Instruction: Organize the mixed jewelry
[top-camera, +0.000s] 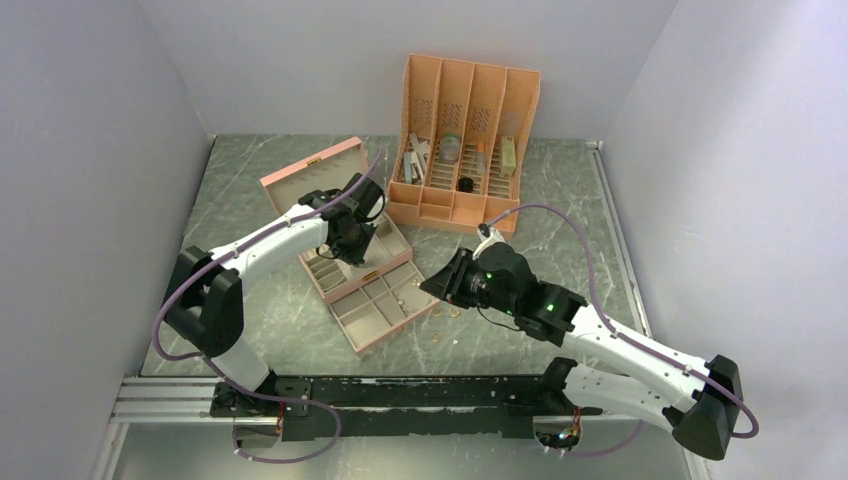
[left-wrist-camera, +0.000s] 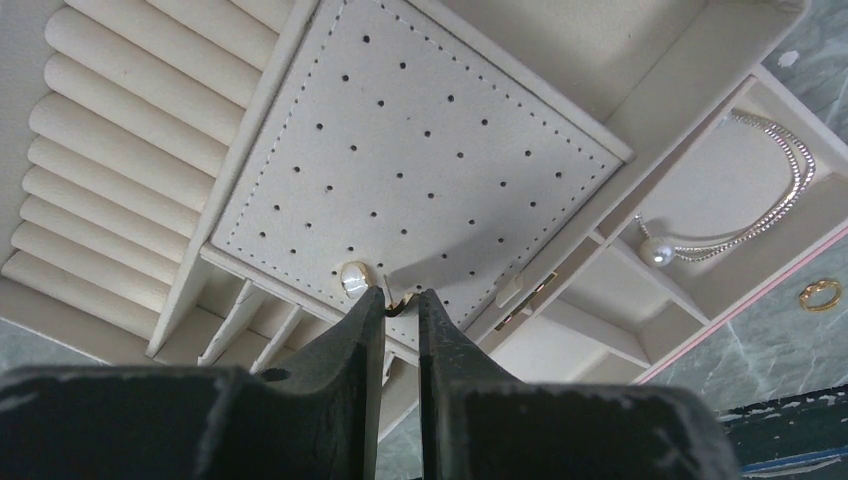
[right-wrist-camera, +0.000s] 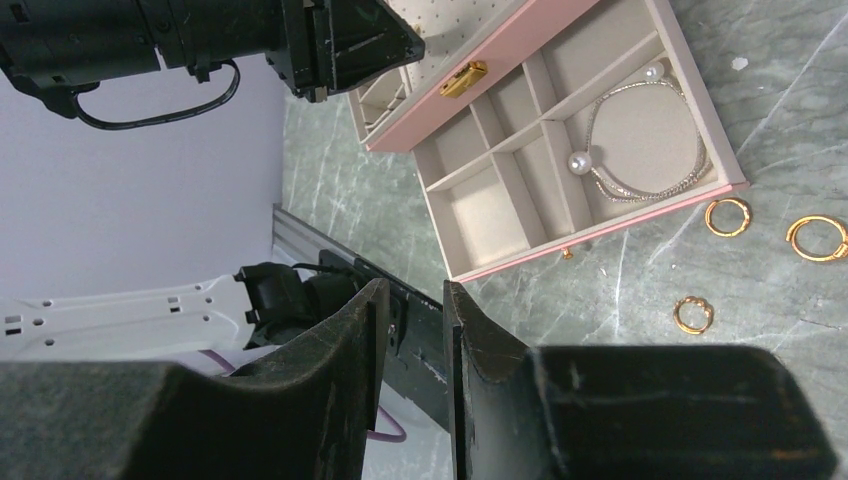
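Left wrist view: the left gripper (left-wrist-camera: 401, 297) tilts down into the pink jewellery box (top-camera: 312, 172). Its black jaws are nearly together, pinching the gold hook of a pearl earring (left-wrist-camera: 354, 278) (pearl just left of the tips). Beyond them lies a stitched, perforated cream panel (left-wrist-camera: 430, 150). The right gripper (right-wrist-camera: 415, 290) hovers with its jaws narrowly apart and empty. Three gold rings (right-wrist-camera: 727, 216) lie on the marbled table (right-wrist-camera: 780, 400), to the right of those jaws.

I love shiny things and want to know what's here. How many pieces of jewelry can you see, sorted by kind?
gold rings: 3
silver chain: 1
pearl stud: 1
Total: 5
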